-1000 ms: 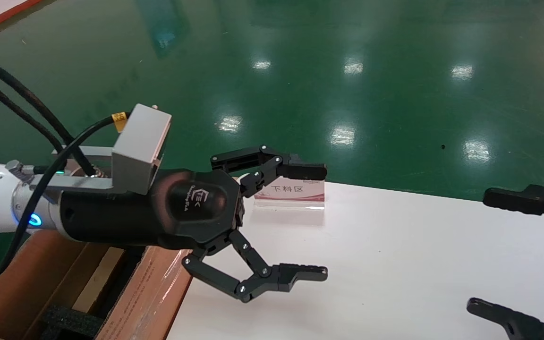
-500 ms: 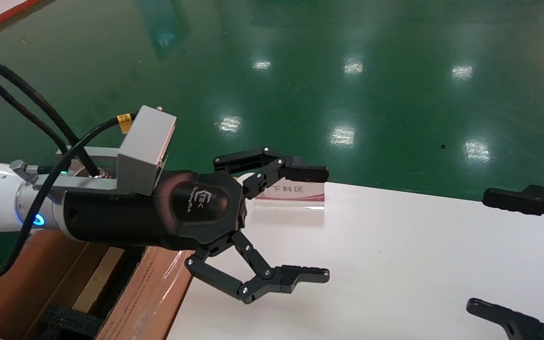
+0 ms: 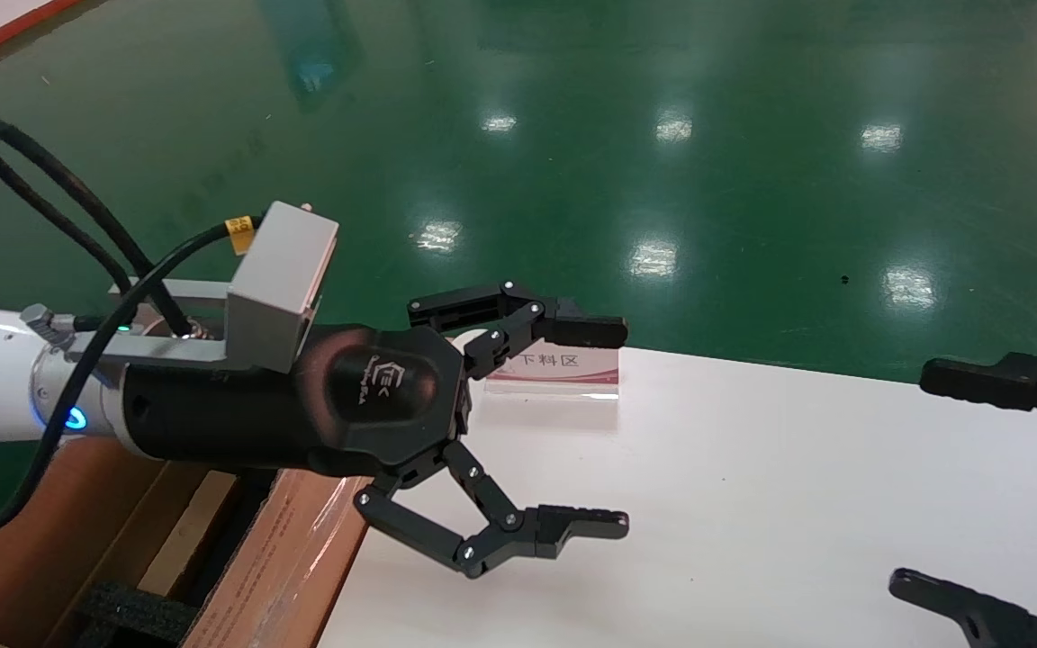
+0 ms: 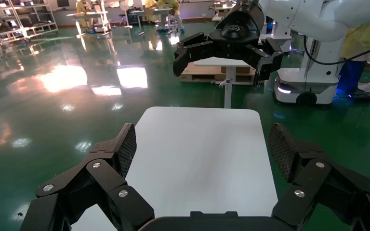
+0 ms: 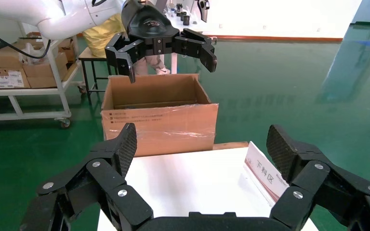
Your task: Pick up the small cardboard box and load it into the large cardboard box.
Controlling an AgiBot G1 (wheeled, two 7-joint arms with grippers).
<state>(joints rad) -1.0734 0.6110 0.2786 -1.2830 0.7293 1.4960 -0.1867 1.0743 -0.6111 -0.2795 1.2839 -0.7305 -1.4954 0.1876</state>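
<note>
The large cardboard box point(image 3: 293, 558) stands open at the table's left end, with glossy tape on its near flap and black foam point(image 3: 136, 612) inside; it also shows in the right wrist view point(image 5: 159, 122). A paler tan flat surface point(image 3: 185, 531) lies inside it; I cannot tell whether it is the small cardboard box. My left gripper point(image 3: 610, 425) is open and empty, held above the table just right of the carton; it also shows in its own view point(image 4: 200, 144). My right gripper point(image 3: 913, 477) is open and empty at the right edge point(image 5: 200, 144).
The white table point(image 3: 752, 504) carries a small upright sign point(image 3: 563, 369) with Chinese characters near its far edge, behind the left gripper. Green floor surrounds the table. Shelves with boxes point(image 5: 9, 72) stand far off beyond the carton.
My left gripper has drifted very slightly to the right, still open and empty. The right arm has not moved.
</note>
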